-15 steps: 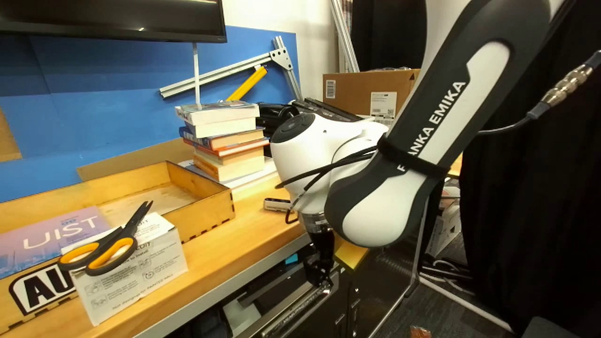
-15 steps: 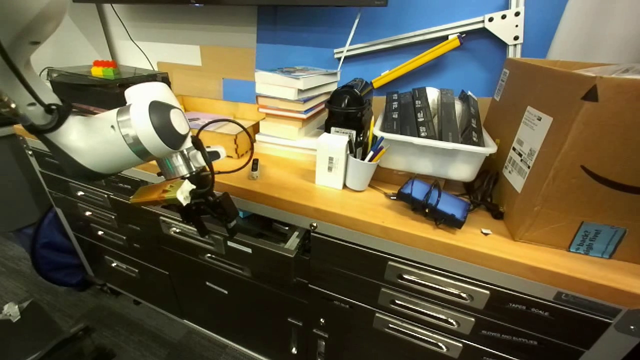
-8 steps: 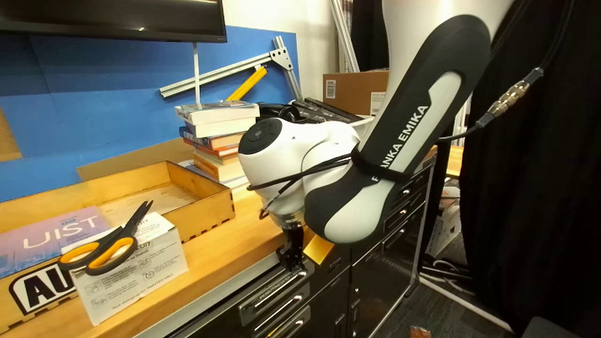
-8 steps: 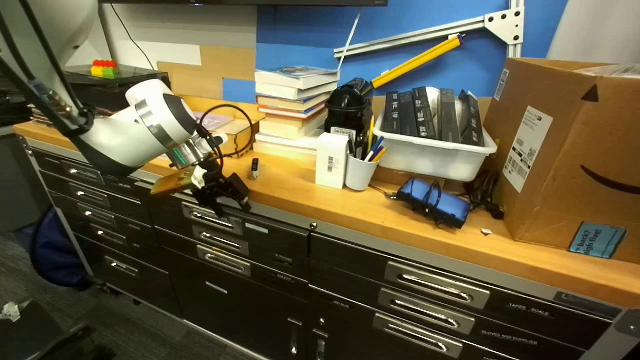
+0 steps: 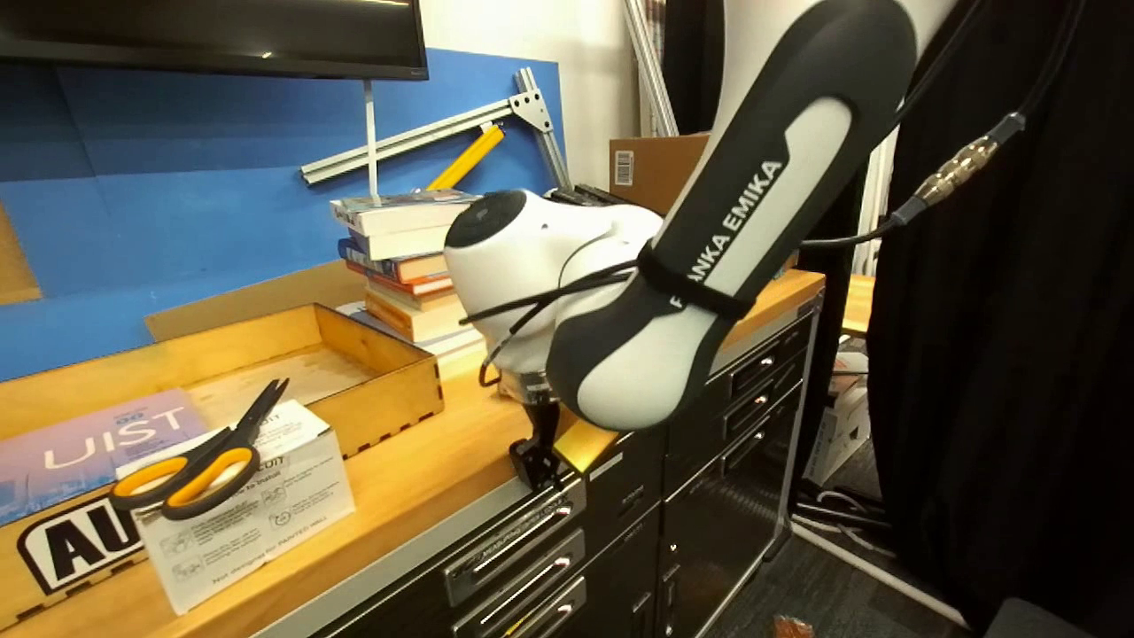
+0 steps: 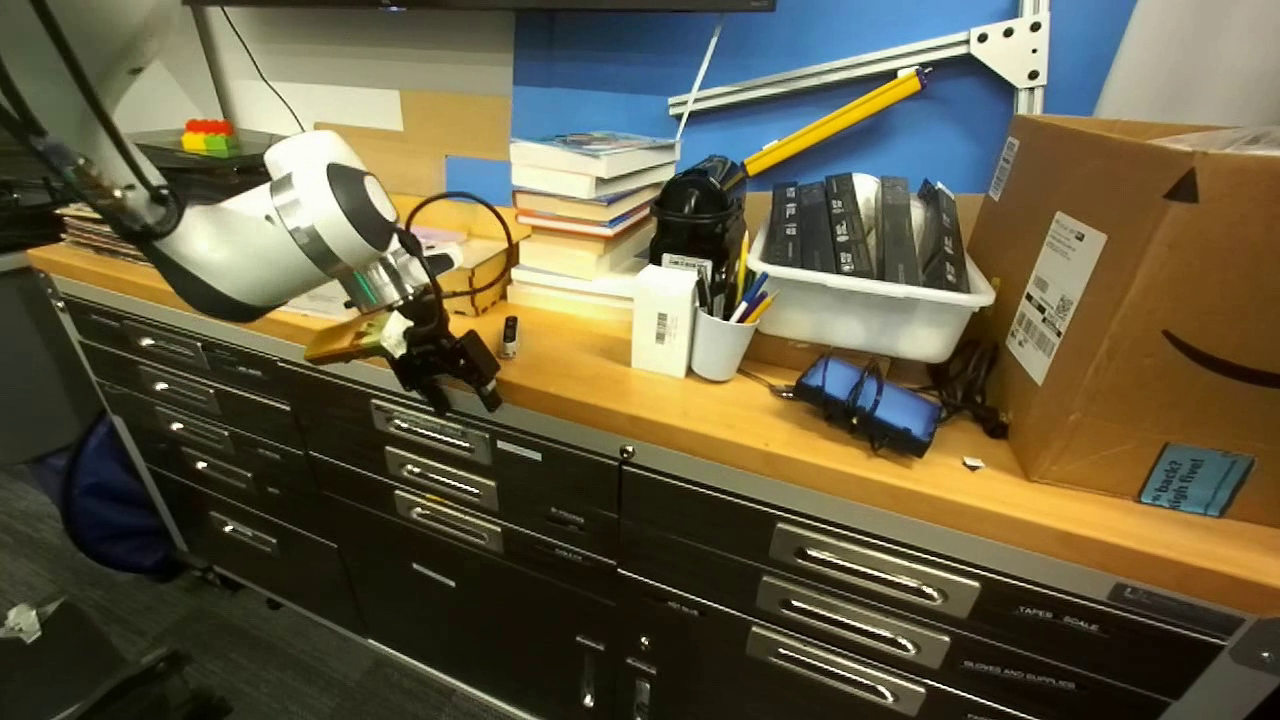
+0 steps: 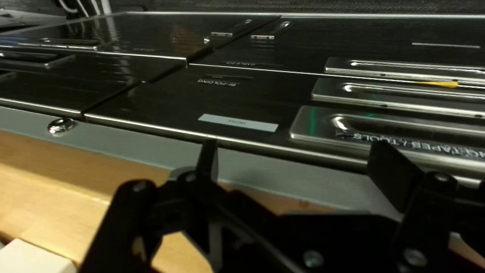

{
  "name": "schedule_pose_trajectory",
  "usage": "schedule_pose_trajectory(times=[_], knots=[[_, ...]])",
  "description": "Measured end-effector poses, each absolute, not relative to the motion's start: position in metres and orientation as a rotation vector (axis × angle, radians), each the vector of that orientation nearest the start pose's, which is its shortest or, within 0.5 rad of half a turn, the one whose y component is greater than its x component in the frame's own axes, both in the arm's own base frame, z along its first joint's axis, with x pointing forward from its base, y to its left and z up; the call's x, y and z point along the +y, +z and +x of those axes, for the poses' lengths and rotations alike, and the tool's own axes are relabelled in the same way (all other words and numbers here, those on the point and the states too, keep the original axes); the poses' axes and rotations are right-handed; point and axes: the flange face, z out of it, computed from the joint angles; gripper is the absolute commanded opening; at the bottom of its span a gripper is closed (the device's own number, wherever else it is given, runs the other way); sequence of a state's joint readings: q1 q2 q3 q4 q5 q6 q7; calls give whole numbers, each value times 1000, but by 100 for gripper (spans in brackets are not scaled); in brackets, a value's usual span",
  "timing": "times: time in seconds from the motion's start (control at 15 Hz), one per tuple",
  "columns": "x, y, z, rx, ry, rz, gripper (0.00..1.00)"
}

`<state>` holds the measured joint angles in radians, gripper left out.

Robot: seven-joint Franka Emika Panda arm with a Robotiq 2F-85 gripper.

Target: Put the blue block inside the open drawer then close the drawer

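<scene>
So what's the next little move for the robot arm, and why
I'd probably lift the black two-fingered pincer up and away. The wide black metal drawer with the pale rectangular label appears shut, and the pincer is open, holds nothing and hangs near that drawer's top edge. The light-blue rectangular block shows in no view.

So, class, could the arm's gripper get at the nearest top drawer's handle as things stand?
Probably yes: the gripper hangs open close to the handle, and nothing visible blocks the way.
</scene>
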<state>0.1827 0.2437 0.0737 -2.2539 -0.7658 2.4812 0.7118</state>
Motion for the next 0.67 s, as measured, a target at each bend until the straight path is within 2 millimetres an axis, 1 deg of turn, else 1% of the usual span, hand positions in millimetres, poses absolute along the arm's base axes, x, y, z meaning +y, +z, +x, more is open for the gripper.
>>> schedule_pose_trajectory(times=[0.07,0.27,0.53,0.67], knots=[[137,271,520,-257,-327,-3477,100],[134,332,516,-214,-254,-3379,100],[139,412,497,-286,-104,-3222,100],[139,443,488,-309,-68,-3185,100]])
